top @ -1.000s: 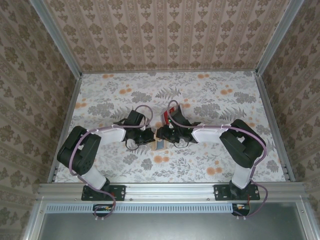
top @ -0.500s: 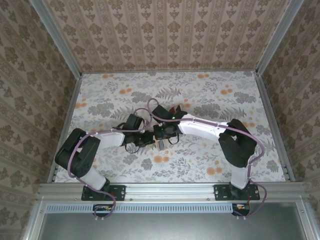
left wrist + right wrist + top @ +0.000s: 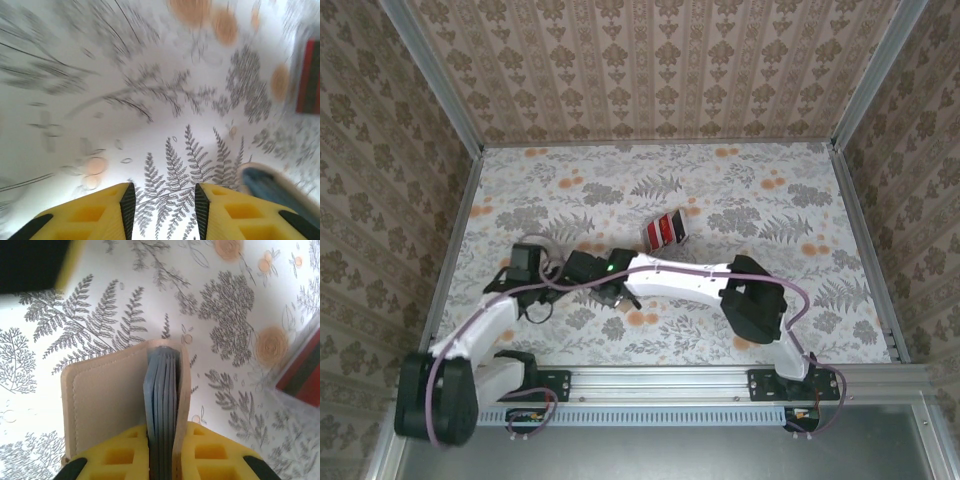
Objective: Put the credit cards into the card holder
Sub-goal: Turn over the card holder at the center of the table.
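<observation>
My right gripper (image 3: 162,434) is shut on the card holder (image 3: 107,400). Its fingers pinch the blue-grey pockets and one tan flap, while the other tan flap stands open to the left. From above, the right gripper (image 3: 616,295) sits left of the table's middle. The credit cards (image 3: 663,229) lie in a red stack further back on the table, apart from both grippers; their edge (image 3: 302,375) shows on the right. My left gripper (image 3: 164,200) is open over bare cloth with nothing between its fingers. The card holder (image 3: 270,185) is to its right and the cards (image 3: 307,77) are beyond.
The table (image 3: 770,200) is covered with a cloth printed with ferns and flowers. Patterned walls and metal rails close it in on three sides. The left gripper's dark finger (image 3: 35,265) shows at the top left of the right wrist view.
The left arm has let go of the card holder and pulled back to the left. The right arm has stretched across to the left, still holding the card holder.
</observation>
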Motion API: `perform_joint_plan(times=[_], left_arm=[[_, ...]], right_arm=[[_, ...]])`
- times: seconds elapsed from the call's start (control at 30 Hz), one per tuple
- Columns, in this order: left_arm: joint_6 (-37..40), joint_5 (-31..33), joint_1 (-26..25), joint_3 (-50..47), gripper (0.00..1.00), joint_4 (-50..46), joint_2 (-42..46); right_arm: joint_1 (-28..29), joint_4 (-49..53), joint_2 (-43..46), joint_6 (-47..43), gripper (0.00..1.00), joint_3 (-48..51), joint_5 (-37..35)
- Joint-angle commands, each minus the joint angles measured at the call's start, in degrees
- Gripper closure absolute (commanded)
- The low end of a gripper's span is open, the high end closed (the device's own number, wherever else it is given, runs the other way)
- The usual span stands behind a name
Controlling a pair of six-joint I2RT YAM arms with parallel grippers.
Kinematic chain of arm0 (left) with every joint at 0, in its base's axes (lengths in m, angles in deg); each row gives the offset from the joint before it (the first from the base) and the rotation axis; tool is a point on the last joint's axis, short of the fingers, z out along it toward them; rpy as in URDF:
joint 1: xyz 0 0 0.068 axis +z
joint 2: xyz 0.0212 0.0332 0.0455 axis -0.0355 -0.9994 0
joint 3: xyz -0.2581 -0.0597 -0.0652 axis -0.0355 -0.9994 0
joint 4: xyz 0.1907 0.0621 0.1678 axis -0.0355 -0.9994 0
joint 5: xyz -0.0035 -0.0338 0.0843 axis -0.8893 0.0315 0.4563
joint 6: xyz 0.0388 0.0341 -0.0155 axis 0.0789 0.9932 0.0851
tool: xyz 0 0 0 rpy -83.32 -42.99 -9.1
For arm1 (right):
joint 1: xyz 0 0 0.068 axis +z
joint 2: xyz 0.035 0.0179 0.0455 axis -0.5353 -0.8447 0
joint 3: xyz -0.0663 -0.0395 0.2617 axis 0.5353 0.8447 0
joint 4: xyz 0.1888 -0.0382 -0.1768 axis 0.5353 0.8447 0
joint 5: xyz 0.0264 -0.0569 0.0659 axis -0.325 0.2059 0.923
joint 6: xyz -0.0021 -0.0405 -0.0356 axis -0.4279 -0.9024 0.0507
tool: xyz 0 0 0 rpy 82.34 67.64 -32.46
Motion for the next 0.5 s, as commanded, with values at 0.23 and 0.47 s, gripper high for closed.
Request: perform_joint_plan(times=[0.23, 0.47], left_arm=[[7.2, -5.3, 10.9, 3.8, 0.61, -10.0, 2.5], [7.1, -7.8, 11.0, 4.5, 0.61, -6.5, -2.5]], right_arm=[[3.4, -16.5, -4.9, -16.3, 0.86, 3.4, -17.9], [3.3, -23.3, -10.0, -19.8, 0.65, 5.2, -19.7]])
